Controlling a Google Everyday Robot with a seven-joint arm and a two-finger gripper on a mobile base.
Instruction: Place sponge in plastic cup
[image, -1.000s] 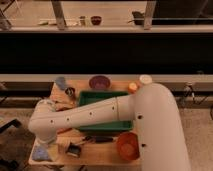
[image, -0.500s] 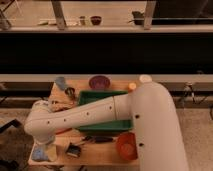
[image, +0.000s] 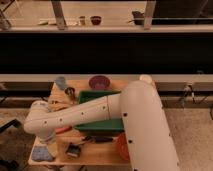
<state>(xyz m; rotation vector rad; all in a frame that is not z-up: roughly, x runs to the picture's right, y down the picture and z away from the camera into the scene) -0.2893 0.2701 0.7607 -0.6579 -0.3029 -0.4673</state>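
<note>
The sponge (image: 42, 153), a blue-grey pad, lies at the front left corner of the wooden table (image: 100, 156). The plastic cup (image: 61, 82), pale blue, stands at the table's back left corner. My white arm reaches from the right across the table and bends down at the left. The gripper (image: 48, 141) hangs just above the sponge's far edge and is mostly hidden by the arm.
A dark metal cup (image: 70, 92) stands next to the plastic cup. A purple bowl (image: 99, 81) and a white container (image: 145, 78) are at the back. A green tray (image: 95, 98) fills the middle. A black block (image: 74, 150) and an orange bowl (image: 121, 148) sit in front.
The arm's bend has shifted slightly to the left over the table's left side. The sponge has stayed in place.
</note>
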